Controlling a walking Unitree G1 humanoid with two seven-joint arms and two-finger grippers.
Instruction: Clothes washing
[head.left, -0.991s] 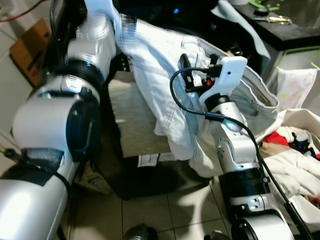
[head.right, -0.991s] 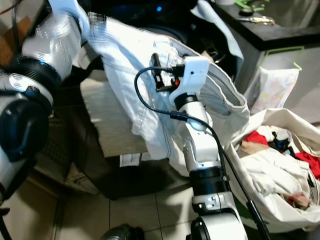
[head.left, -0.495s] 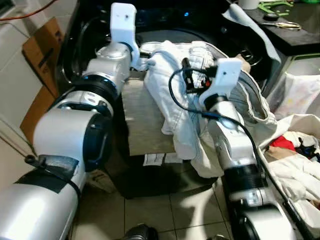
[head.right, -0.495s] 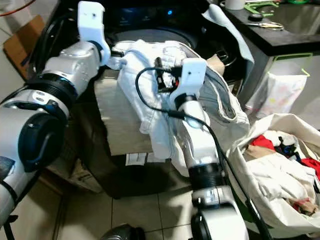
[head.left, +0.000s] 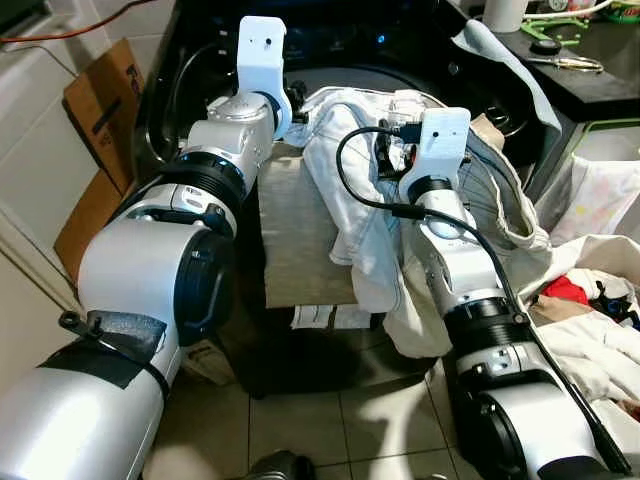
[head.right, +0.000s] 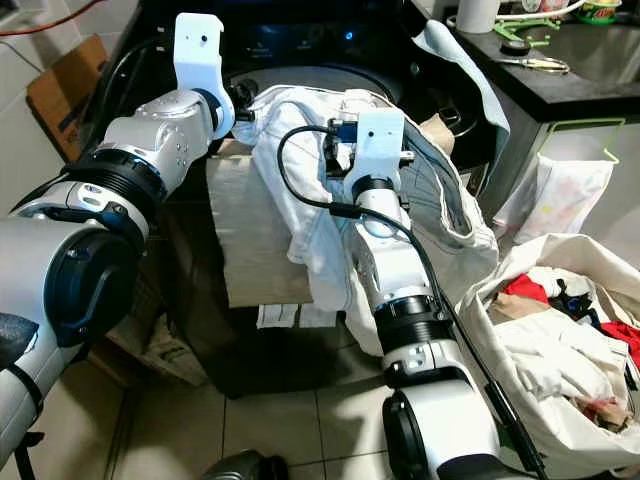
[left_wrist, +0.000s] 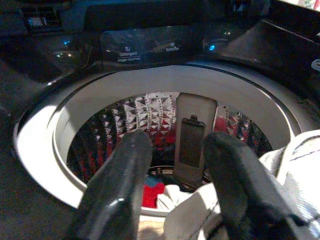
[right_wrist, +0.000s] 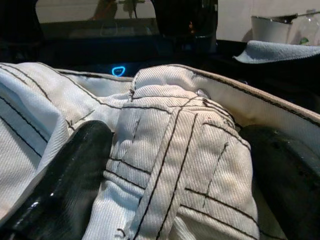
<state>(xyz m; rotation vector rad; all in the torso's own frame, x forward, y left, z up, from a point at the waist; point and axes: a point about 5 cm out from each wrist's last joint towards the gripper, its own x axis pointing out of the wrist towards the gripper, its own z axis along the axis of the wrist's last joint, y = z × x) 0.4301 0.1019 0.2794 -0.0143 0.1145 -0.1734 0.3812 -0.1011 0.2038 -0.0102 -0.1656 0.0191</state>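
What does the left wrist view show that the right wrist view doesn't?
Left wrist view: the washer drum seen from above, red laundry at its bottom, and the open left gripper above its rim.

Right wrist view: the right gripper open around a bunched waistband.

Both: the pale jeans and the washer's blue panel light.

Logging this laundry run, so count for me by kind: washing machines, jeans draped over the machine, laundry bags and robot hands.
Washing machine: 1
Jeans: 1
Laundry bag: 1
Robot hands: 2, the left hand and the right hand
Total: 5
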